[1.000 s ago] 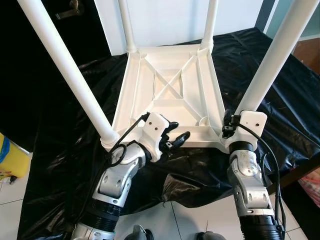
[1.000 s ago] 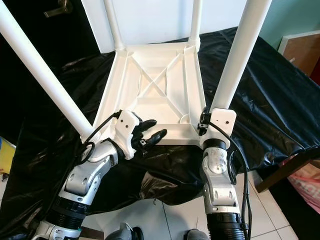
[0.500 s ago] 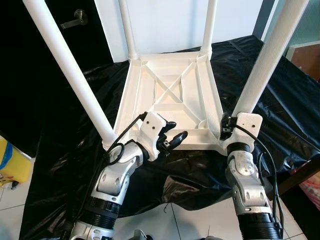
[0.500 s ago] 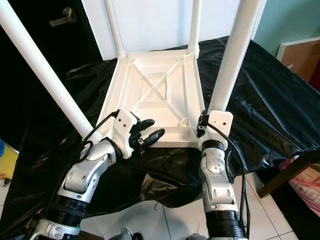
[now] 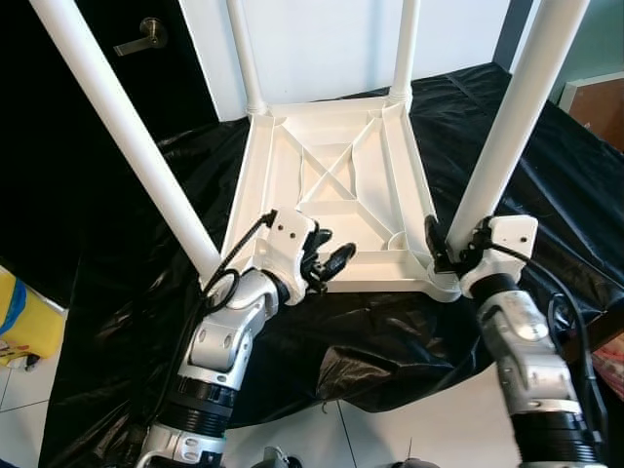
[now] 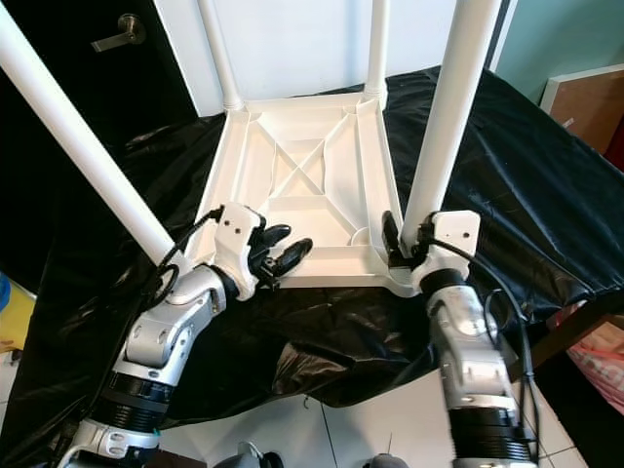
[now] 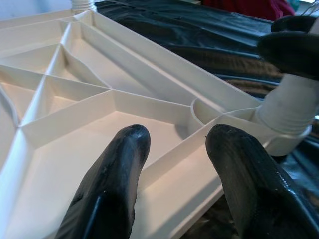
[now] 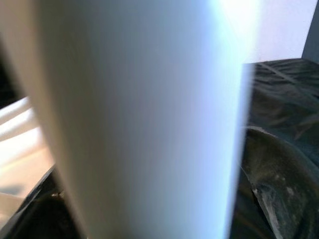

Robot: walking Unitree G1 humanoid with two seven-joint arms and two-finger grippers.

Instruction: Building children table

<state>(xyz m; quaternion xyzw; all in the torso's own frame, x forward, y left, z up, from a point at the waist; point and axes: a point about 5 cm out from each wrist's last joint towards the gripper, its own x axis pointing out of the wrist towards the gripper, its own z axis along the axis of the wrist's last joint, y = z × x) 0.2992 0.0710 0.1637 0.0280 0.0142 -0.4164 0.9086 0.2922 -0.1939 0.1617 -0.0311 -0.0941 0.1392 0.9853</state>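
Blurred white table leg (image 8: 139, 119) up close, crumpled black sheet (image 8: 279, 149) behind it.

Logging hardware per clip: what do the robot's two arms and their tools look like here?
Both arms are silver metal segments with black ribbed cuffs near the bottom. Each wrist carries a white boxy housing with small dark screw holes, and a looping black cable. The left tool and right tool have thick, rounded black fingers.

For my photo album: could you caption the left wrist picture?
Left gripper open over the near rim of the upturned white table top.
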